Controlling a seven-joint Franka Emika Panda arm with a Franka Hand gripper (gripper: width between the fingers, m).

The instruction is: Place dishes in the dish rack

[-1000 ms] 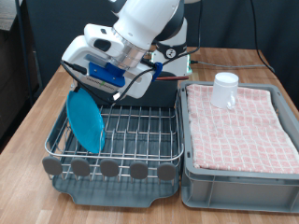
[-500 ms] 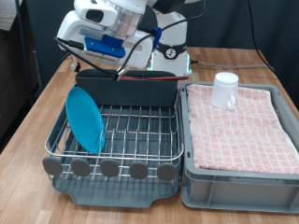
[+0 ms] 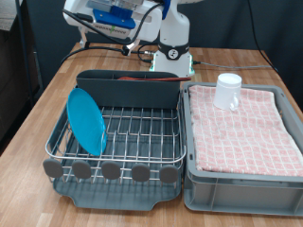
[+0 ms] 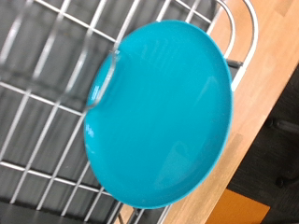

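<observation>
One gripper shows only in part at the upper left of the exterior view, high above the rack and cut off by the frame's top edge; its fingers are spread wide, and nothing can be seen between them. Its own camera looks down on a single plate, round, smooth and bright turquoise-blue, with a shallow glossy face, filling most of that picture over silver wires. In the exterior view that one plate stands on edge, leaning slightly, at the left end of the dish rack, which sits in the lower left of the frame: a silver wire grid in a dark grey tray, with a tall grey compartment along its back and five round tabs along its front. Right of the rack is one grey tub lined with a pink checked cloth, and one plain white mug stands upside down on the cloth near its far edge, well apart from the gripper. All of it rests on a wooden table.
</observation>
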